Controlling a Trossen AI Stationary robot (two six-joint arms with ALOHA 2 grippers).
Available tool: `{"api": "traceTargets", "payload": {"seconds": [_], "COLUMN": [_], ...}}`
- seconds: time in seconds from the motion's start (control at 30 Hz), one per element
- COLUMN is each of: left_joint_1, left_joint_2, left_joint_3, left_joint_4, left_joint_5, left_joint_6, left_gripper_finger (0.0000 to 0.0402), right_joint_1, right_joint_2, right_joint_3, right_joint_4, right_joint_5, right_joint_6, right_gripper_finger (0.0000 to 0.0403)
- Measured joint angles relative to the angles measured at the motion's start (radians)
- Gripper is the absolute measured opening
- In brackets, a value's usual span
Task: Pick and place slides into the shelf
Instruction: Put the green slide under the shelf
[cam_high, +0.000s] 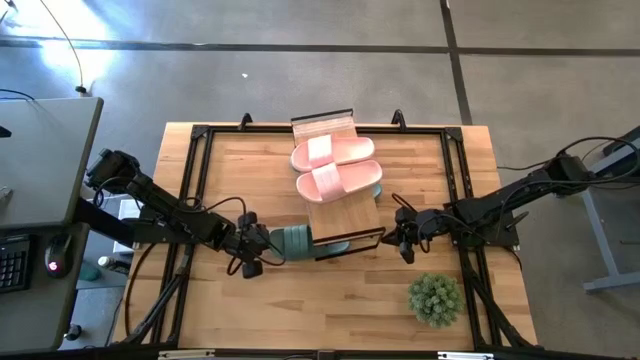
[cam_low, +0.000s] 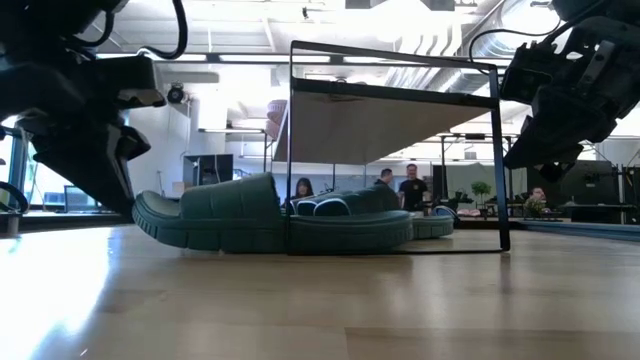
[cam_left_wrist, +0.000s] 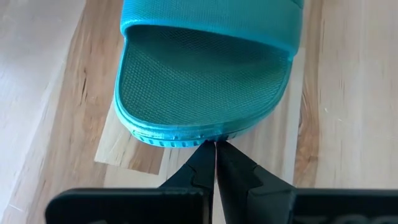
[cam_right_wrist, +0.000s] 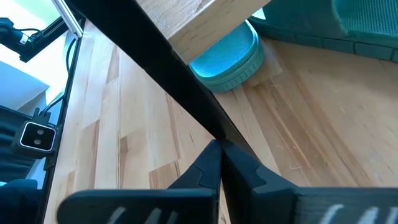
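1. A sage-green slide (cam_high: 293, 241) is being nudged under the shelf (cam_high: 340, 200) by the left gripper (cam_high: 258, 244); its fingers are pressed together with nothing held, and their tips are being set against the sandal's toe edge.
2. The slide is lying flat on the table (cam_high: 300, 310), partly beneath the shelf's near end, with its toe sticking out toward the left arm.
3. Other green slides (cam_low: 350, 222) are being seen under the shelf in the low view; their count cannot be told.
4. 2 pale pink slides (cam_high: 335, 165) are resting side by side on the shelf's wooden top.
5. The right gripper (cam_high: 404, 236) is being held just beside the shelf's black frame on the opposite side, fingers closed and empty, apparently bracing the rack.
6. The step in hand is judged to be the pushing-in of this green slide.
7. A straight push along the sandal's length is being called for next, with the shelf kept steady so it is not dragged along.
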Motion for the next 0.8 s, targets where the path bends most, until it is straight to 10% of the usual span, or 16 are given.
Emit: {"api": "traceTargets", "payload": {"seconds": [0.8], "left_joint_1": [0.001], "left_joint_2": [0.113], "left_joint_3": [0.002], "left_joint_4": [0.096], "left_joint_5": [0.042], "left_joint_6": [-0.018], "left_gripper_finger": [0.0004], "right_joint_1": [-0.001], "right_joint_2": [0.000], "right_joint_3": [0.000], "right_joint_4": [0.009], "right_joint_5": [-0.020], "right_joint_6": [-0.002], "right_gripper_finger": [0.0000]}}
